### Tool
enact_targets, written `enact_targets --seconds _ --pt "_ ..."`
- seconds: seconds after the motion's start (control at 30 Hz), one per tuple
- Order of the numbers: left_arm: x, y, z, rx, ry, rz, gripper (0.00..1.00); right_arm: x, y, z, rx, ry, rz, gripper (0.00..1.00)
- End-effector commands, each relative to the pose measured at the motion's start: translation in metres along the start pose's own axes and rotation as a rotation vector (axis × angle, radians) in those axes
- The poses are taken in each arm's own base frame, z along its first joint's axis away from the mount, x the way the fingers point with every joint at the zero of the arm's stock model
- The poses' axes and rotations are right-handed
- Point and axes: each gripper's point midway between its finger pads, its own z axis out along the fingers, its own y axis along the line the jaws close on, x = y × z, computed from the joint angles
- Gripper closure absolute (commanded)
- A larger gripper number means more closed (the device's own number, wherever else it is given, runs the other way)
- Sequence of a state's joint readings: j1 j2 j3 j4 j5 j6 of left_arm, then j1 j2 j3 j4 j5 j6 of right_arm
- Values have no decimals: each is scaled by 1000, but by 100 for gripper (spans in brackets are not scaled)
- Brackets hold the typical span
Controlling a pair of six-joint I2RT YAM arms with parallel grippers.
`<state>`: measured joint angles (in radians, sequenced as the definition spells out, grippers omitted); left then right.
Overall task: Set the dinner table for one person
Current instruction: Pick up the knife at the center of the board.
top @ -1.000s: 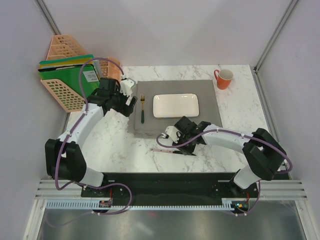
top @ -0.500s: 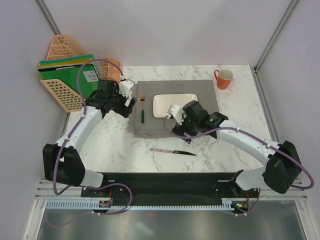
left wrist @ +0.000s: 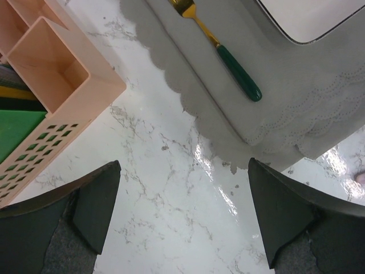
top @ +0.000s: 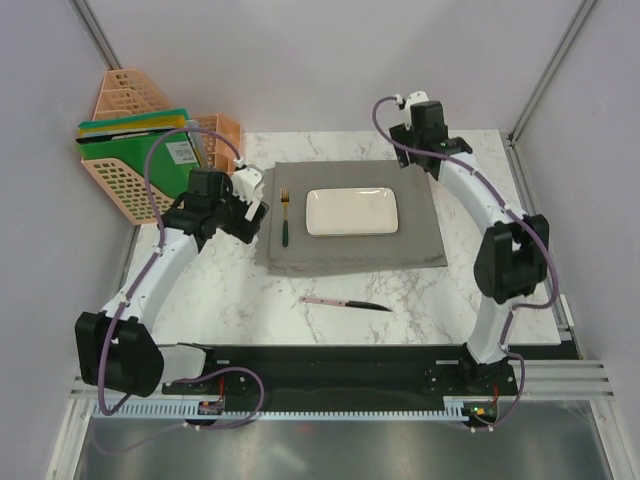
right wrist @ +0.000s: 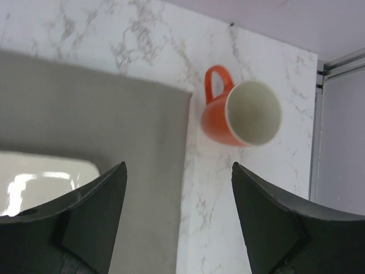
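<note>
The marble dinner table [top: 230, 290] holds a grey scallop-edged placemat [top: 350, 250] with a white rectangular plate [top: 351, 211] on it. A gold fork with a green handle [top: 285, 220] lies on the mat, left of the plate. A pink-handled knife [top: 345, 303] lies on bare marble in front of the mat. My left gripper [top: 250, 205] is open and empty, over the marble beside the mat's left edge [left wrist: 182, 217]. My right gripper [top: 425, 135] is open and empty, raised at the back right [right wrist: 179, 222]. An orange mug [right wrist: 242, 117] stands just beyond it, upright.
A peach mesh organizer [top: 125, 170] with green and yellow folders stands at the back left, and its corner shows in the left wrist view [left wrist: 57, 74]. Pale walls and metal posts enclose the table. In the top view the right arm hides the mug.
My right arm has left the knife area at the front, risen and swung to the back right near the mug. The knife stays on the marble. The left gripper has drawn back slightly.
</note>
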<state>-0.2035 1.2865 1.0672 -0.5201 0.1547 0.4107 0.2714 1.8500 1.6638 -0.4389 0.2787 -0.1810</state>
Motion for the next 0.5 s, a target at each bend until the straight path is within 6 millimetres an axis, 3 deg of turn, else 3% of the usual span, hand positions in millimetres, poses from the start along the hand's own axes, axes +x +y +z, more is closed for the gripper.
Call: enact_targets --seconds 0.0,0.03,0.1,0.13,0.2,0.27,0.33,0.37,0.47 --pt "-1 4 -8 -36 -29 34 0 -30 -48 24 168 -21 100 19" --pt "1 4 -9 -40 -27 37 0 -23 -52 34 174 0 104 21" --pt "4 6 -11 -58 -27 50 0 -29 -80 40 210 -16 149 23" --pt "7 6 -11 -60 -19 49 0 -18 -103 51 252 5 177 26" --pt "13 4 -10 -59 -8 48 0 -20 -126 55 279 8 216 28" --pt "15 3 -8 -56 -8 39 0 -4 -150 65 311 40 245 28" --pt "16 2 -7 -53 -11 38 0 -1 -152 64 295 41 263 29" --pt "16 2 -7 -54 -11 33 0 14 -168 64 294 62 287 29" --pt "15 2 -3 -50 -8 30 0 21 -166 62 272 56 283 31"
